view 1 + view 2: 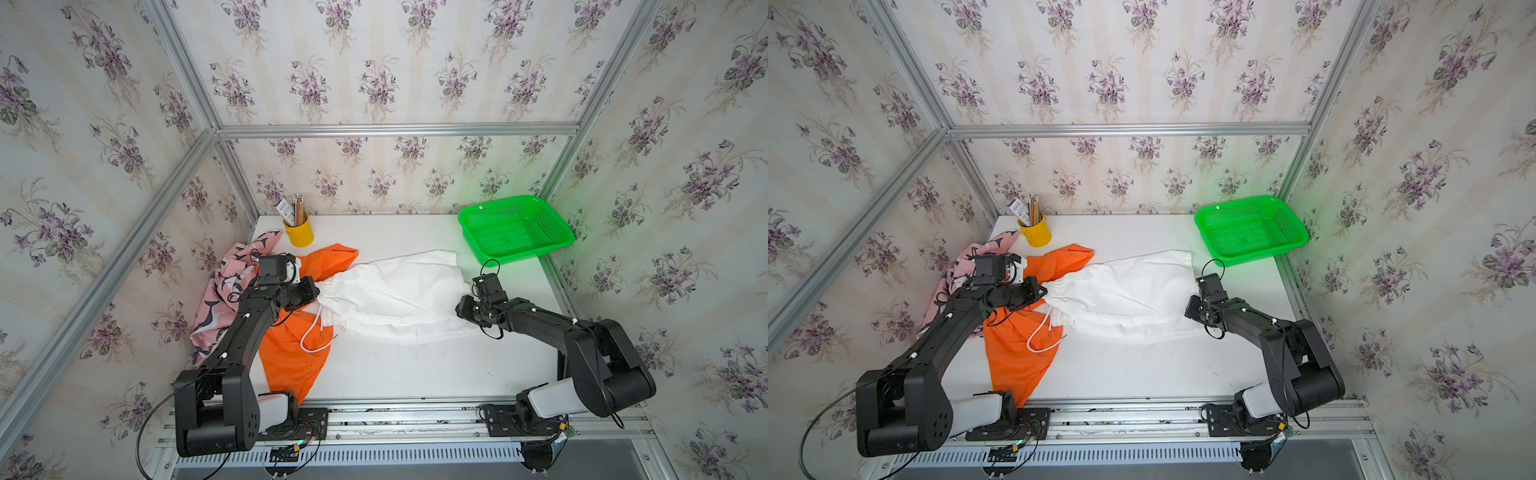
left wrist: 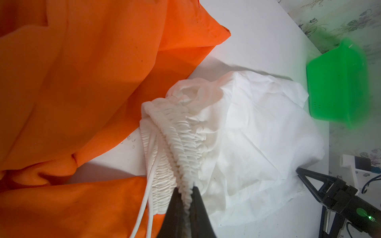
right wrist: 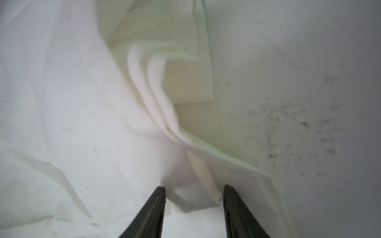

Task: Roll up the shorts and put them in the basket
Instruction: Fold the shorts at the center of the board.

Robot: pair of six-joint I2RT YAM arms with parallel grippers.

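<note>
At the waistband (image 2: 177, 144), left hand (image 2: 185, 188) pinching white shorts (image 1: 395, 291), right hand (image 3: 194, 186) half parted, seemingly straddling them.

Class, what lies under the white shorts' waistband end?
The orange shorts show beneath the waistband of the white shorts, pinched by the left gripper. Their extent underneath is covered.

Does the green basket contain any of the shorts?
No, in a top view the green basket shows only its bare mesh floor, and the white shorts lie on the table outside it.
</note>
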